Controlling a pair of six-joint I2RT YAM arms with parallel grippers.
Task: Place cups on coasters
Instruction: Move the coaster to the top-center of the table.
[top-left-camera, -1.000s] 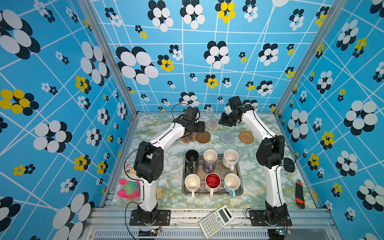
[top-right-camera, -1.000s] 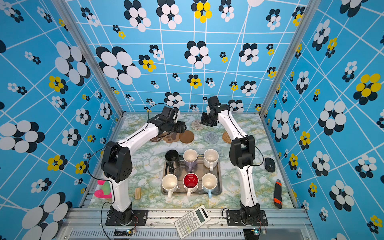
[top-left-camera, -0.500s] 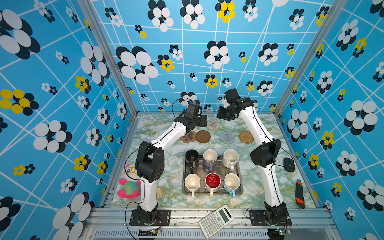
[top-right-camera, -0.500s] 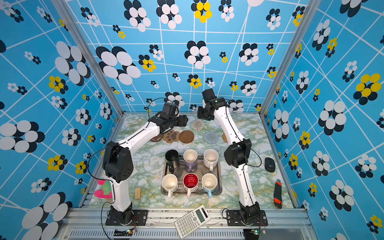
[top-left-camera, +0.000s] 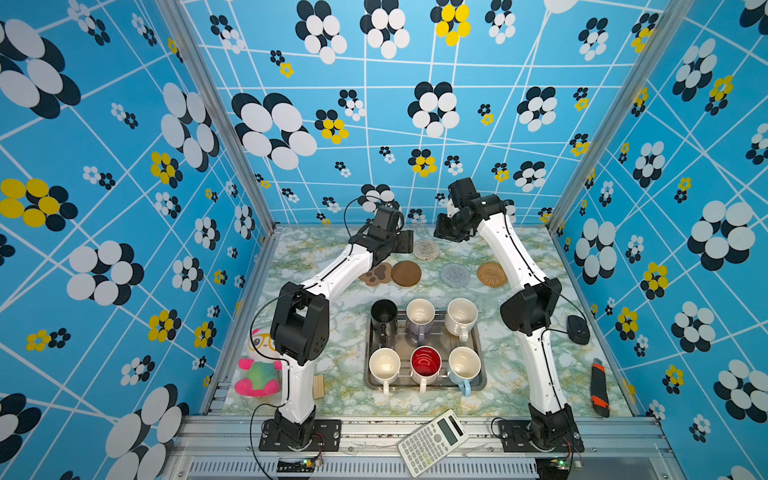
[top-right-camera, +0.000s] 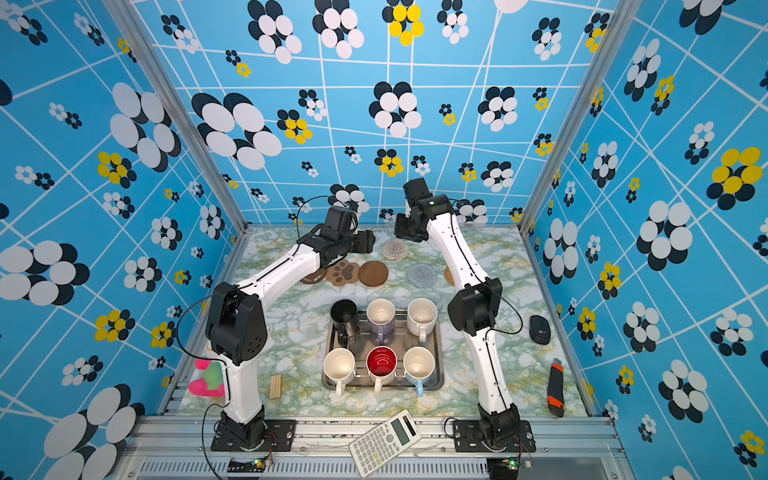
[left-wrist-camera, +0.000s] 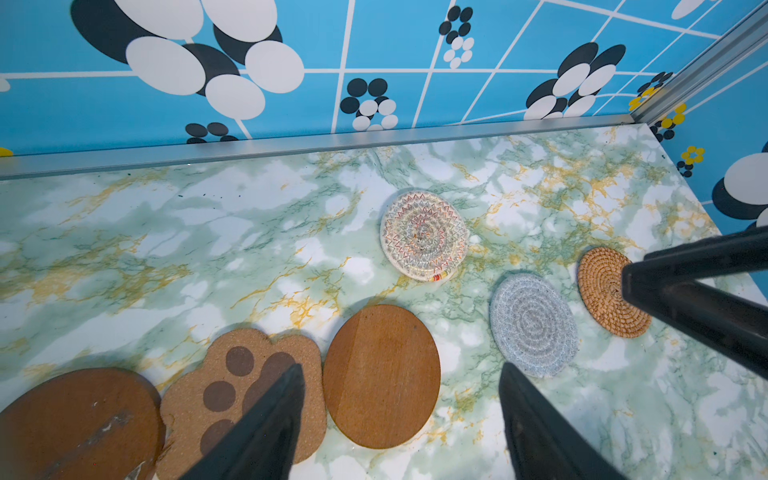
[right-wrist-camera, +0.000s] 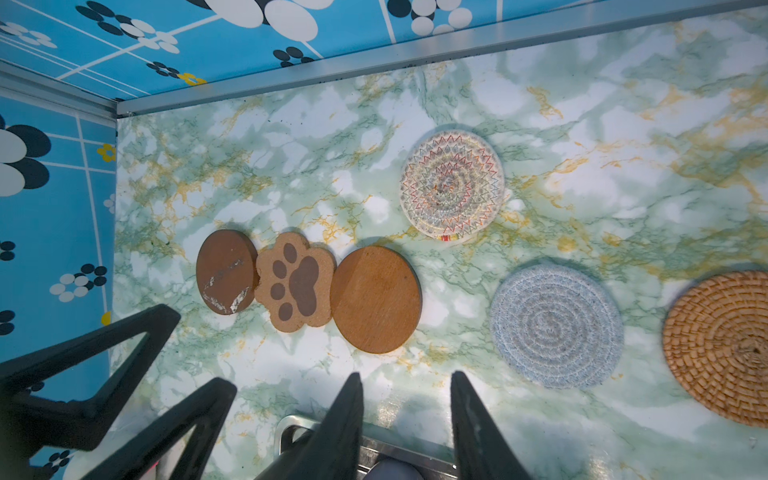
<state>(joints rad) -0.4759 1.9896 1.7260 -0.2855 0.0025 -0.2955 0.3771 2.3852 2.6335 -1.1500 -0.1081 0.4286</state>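
left gripper (left-wrist-camera: 401, 368) has risen, wide open; right gripper (right-wrist-camera: 406, 376) too, half open; both empty. i count six cups (top-left-camera: 419, 311), six coasters (top-left-camera: 406, 273).

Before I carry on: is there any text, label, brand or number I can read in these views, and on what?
No text is legible in any view.
calculator: key and body markings, too small to read.
cups: no print visible.
coasters: no lettering; the paw-print coaster bears only a paw design.
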